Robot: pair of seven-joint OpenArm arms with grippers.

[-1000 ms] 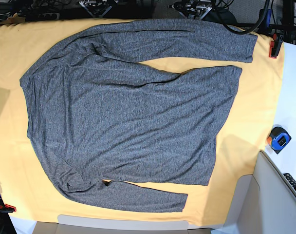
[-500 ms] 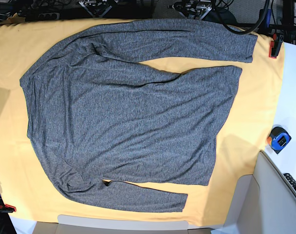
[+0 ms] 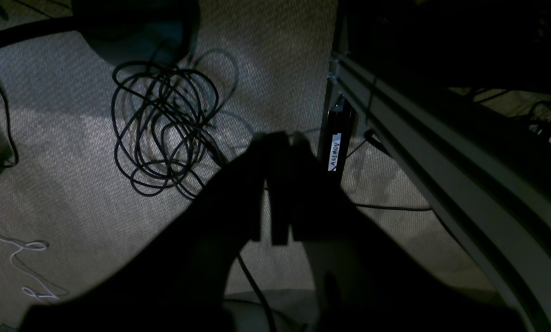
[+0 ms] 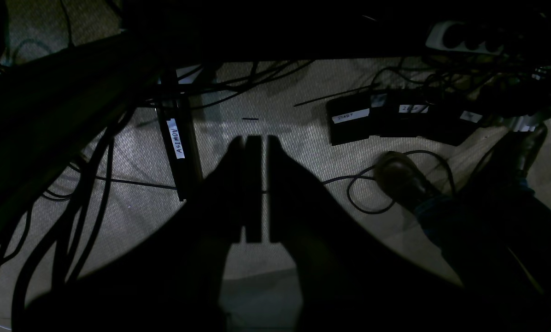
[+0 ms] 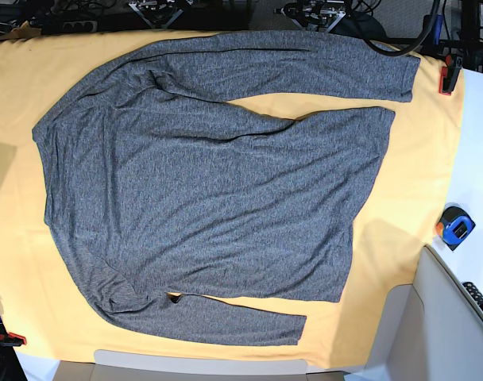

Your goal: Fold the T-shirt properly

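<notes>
The heather-grey T-shirt [image 5: 210, 190] lies spread flat on the yellow-orange cloth [image 5: 416, 182] in the base view, one long sleeve [image 5: 305, 71] along the far edge and the other [image 5: 233, 321] along the near edge. Neither arm reaches over the shirt there. My left gripper [image 3: 278, 138] hangs below table height over the carpet, jaws shut and holding nothing. My right gripper [image 4: 253, 138] hangs likewise over the floor, shut and holding nothing. The shirt does not show in either wrist view.
A blue and orange tape measure [image 5: 454, 228] sits at the cloth's right edge. Red clamps [image 5: 448, 78] [image 5: 13, 339] pin the cloth. A coil of black cable [image 3: 169, 133] lies on the carpet, and a shoe [image 4: 397, 177] and power bricks [image 4: 354, 120] lie below.
</notes>
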